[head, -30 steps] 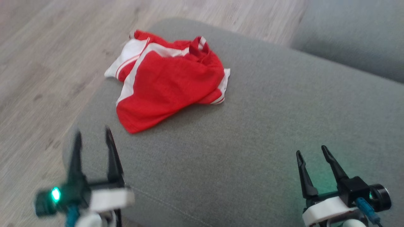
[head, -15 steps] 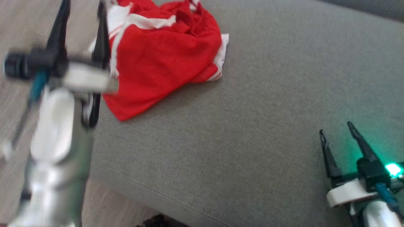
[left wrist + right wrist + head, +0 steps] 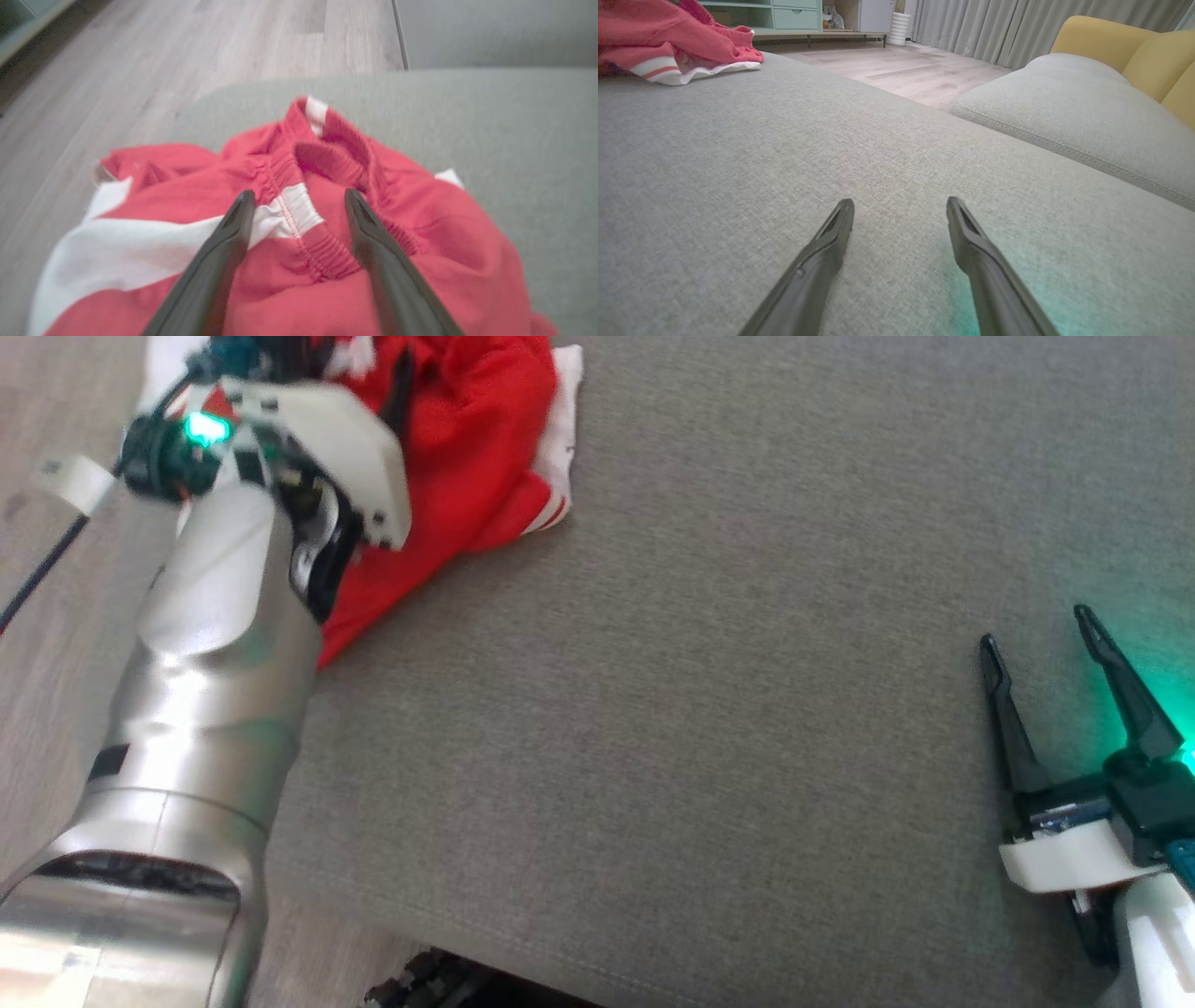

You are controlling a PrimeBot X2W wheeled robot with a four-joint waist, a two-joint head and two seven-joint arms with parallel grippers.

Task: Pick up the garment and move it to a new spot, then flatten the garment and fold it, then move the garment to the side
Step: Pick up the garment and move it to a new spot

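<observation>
Garment, red shorts with white side stripes and an elastic waistband, lies in a crumpled heap at the far left corner of the grey cushion, close to the edge above the wooden floor; nothing lifts it. The left tool hovers over the heap with its two fingers spread wide, the tips on either side of the gathered waistband where a white stripe meets it; whether the tips touch cloth I cannot tell, but nothing is pinched. The right tool sits well apart at the near right, fingers likewise spread, over bare cushion and holding nothing. By my reading the task stands at its very start: the first pick-up is being lined up and not yet made; the carry to a new spot, the flattening, the folding and the final move aside all remain. The wide bare stretch of cushion between the tools looks a likely place for spreading.
</observation>
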